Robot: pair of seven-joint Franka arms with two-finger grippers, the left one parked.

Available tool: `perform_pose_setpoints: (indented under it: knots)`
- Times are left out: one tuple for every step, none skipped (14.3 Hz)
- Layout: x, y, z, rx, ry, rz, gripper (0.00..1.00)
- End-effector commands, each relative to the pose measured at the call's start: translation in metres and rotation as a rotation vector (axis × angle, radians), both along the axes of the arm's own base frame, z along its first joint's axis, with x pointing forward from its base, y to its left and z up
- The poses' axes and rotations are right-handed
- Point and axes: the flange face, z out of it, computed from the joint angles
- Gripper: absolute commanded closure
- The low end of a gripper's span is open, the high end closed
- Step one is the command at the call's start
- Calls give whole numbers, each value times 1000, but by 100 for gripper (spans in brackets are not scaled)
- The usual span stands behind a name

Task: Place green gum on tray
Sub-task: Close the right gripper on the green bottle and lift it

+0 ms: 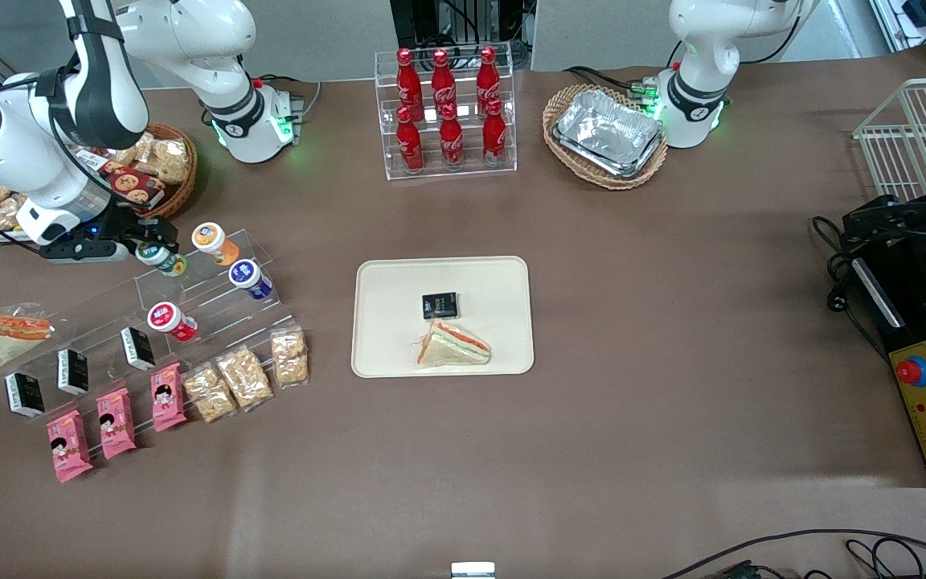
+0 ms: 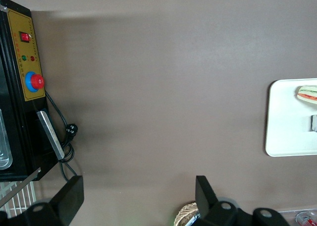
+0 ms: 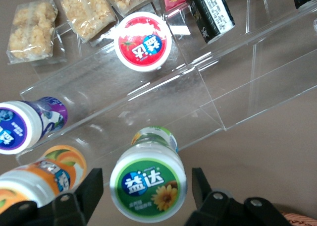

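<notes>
gripper point(image 3: 144, 186) at clear rack point(image 3: 208, 102); fingers point(image 3: 89, 189) spread wide, flanking green gum point(image 3: 147, 182) lid, not touching. bottle axis points toward wrist camera. tray point(image 1: 503, 273) well apart, mid-table.

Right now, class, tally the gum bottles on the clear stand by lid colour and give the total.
Green: 1, the green gum, between the open fingers of the gripper.
Orange: 1, the orange-lidded bottle.
Blue: 1, the blue-lidded bottle.
Red: 1, the red-lidded bottle.
Total: 4
</notes>
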Motion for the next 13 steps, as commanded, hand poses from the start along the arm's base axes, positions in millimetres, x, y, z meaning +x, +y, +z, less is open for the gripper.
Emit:
perform_pose_setpoints:
  knots:
    - [-1,-3,1,-20,-23,23,37]
    - [-1,-4,2,-21,-25,30,44]
    - [0,-4,3,-21,-27,36,50]
    - [-1,-7,3,-17,-25,36,57]
    - [-1,-9,6,-18,-27,38,60]
    - [2,-10,11,-19,-33,39,62]
    - [6,-12,21,-18,-35,44,63]
    - [13,-15,37,-17,-25,46,63]
    - [21,-17,59,-16,-10,45,63]
    - [30,-17,81,-15,5,46,63]
    - [41,-20,104,-17,22,45,63]
    - [51,-23,125,-15,53,40,63]
    - [63,-24,150,-15,73,38,63]
